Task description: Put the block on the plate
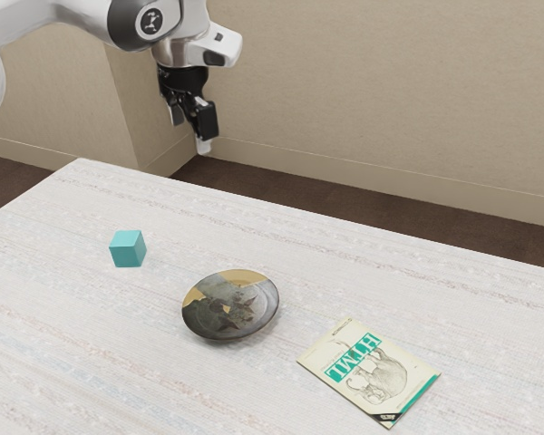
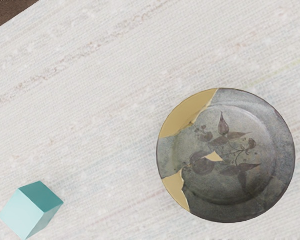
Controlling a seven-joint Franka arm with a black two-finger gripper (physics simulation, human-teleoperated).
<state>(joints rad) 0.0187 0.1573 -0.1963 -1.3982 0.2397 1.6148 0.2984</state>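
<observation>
Empty gripper (image 1: 190,134) above the table (image 1: 63,362), block (image 1: 127,249) waiting off the plate (image 1: 230,306).
The gripper looks open, its fingers parted with nothing between them, though the slanted view makes the gap hard to judge; the block sits on the tabletop, near the plate but apart from it. The block seems turned askew to the hand, so closing without a matching twist could pinch its corners and spin it loose. Carried too low, it might clip the raised rim (released on that slope, it could tip or slide).
</observation>
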